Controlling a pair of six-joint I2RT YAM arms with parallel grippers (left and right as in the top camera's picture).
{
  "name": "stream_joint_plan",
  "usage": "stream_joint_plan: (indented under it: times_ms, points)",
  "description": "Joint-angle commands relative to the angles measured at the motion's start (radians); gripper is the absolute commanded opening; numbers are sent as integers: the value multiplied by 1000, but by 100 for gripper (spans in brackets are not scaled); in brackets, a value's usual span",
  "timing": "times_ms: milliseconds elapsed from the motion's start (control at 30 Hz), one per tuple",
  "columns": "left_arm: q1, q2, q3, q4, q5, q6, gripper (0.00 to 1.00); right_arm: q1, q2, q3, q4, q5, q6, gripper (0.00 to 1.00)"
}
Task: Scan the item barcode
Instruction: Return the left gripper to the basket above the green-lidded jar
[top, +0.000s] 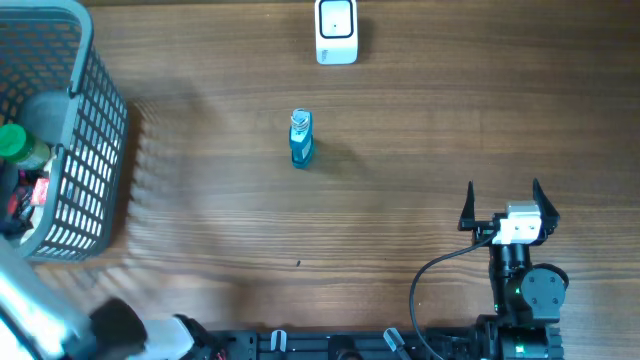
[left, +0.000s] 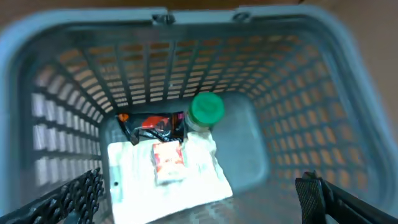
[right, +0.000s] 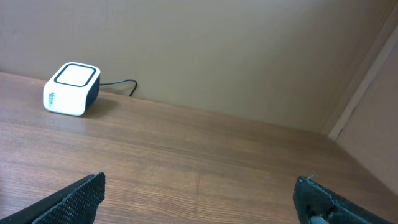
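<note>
Two hands were both spread wide and empty. At nine o'clock on the desk (top: 400, 130) stood a grey basket (top: 100, 150), and the left hand (left: 199, 202) hung over its opening. Just off centre, toward twelve o'clock, a small blue bottle (top: 301, 139) stood upright, well apart from both hands. The white scanner (top: 336, 31) lay beyond it at twelve. The right hand (top: 503, 192) sat at four o'clock. The bottle looked light, rigid and easily toppled, so a grip across its body, below the cap, seemed best.
</note>
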Motion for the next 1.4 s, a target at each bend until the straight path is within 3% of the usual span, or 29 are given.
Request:
stream_joint_plan:
  times_ms: [0, 167, 333, 500, 900, 1367]
  points:
    - [11, 214, -5, 31, 45, -96, 100, 2, -8, -1, 2, 13, -6, 100]
    - [10, 468, -5, 99, 45, -96, 100, 2, -8, -1, 2, 13, -6, 100]
    - [10, 563, -5, 189, -1, -96, 100, 2, -8, -1, 2, 13, -6, 100]
    - [8, 604, -6, 230, -87, -96, 100, 2, -8, -1, 3, 13, -6, 100]
    - [-2, 609, -164, 403, -99, -103, 100, 2, -8, -1, 2, 13, -6, 100]
    - [-10, 626, -196, 459, -98, -104, 100, 2, -8, -1, 3, 13, -6, 100]
